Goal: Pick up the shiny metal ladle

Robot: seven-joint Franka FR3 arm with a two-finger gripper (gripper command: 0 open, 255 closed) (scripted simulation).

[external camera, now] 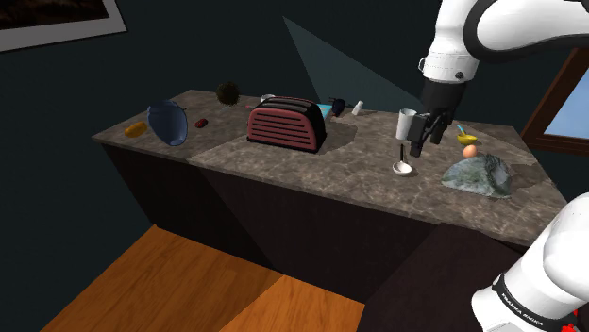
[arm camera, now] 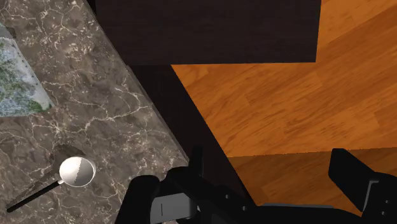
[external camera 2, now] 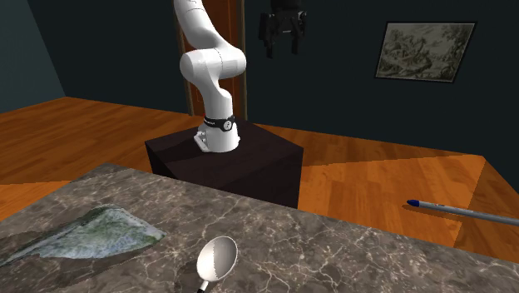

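While the gripper (external camera 2: 283, 47) hangs released, the ladle (arm camera: 76, 171) rests on a marbled counter (arm camera: 95, 108) beside orange wood floor (arm camera: 286, 95).

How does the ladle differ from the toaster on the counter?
The ladle is small and slim, the toaster big and boxy. The ladle has a pale shiny bowl and a dark handle; the toaster is dark red. The ladle lies flat; the toaster stands upright. Both rest on the marbled counter.
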